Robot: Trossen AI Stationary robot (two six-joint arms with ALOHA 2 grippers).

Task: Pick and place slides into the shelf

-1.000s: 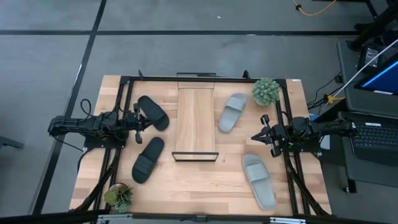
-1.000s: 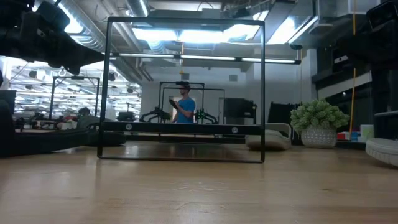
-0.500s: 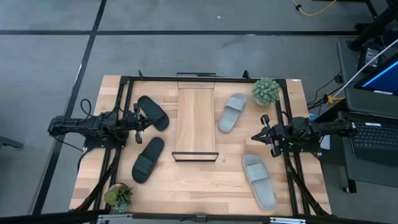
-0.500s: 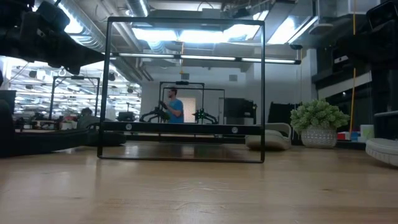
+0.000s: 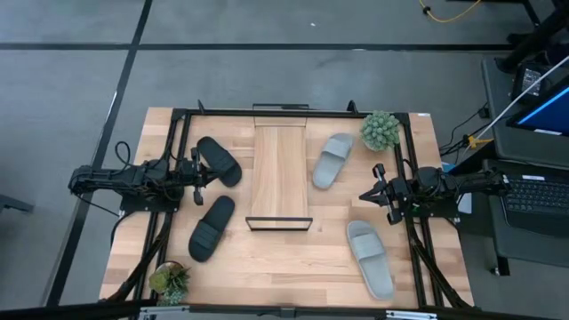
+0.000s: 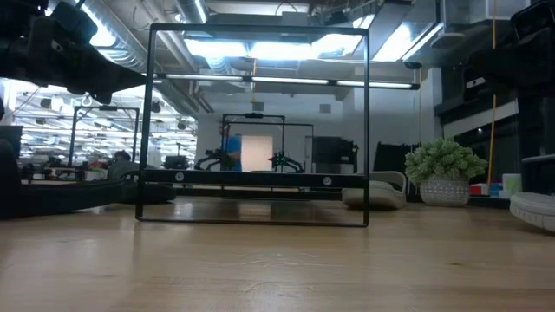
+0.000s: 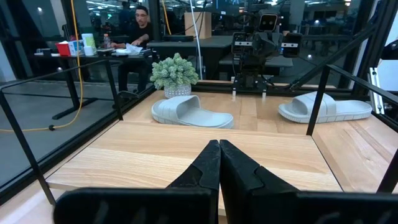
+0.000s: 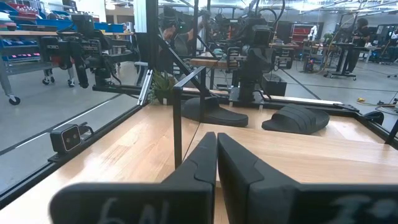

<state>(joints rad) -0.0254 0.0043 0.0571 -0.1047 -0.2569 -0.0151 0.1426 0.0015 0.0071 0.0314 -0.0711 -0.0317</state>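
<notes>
A: Where are the slides?

B: All four lie on the light-wood table (image 5: 267, 267). Two black wide-strap slides (image 5: 218, 161) (image 5: 211, 228) lie left of the long narrow light-wood shelf (image 5: 279, 171); two light grey ones (image 5: 332, 160) (image 5: 370, 258) lie to its right.

A: And the claws?

B: The left claw (image 5: 197, 178) hangs between the black pair, fingers pressed together, holding nothing. The right claw (image 5: 374, 196) is between the grey pair, likewise closed.

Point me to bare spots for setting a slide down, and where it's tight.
The shelf board is bare end to end. The tabletop strip in front of it, between the nearer black slide and nearer grey slide, is open. Tight: between left gripper and far black slide.
</notes>
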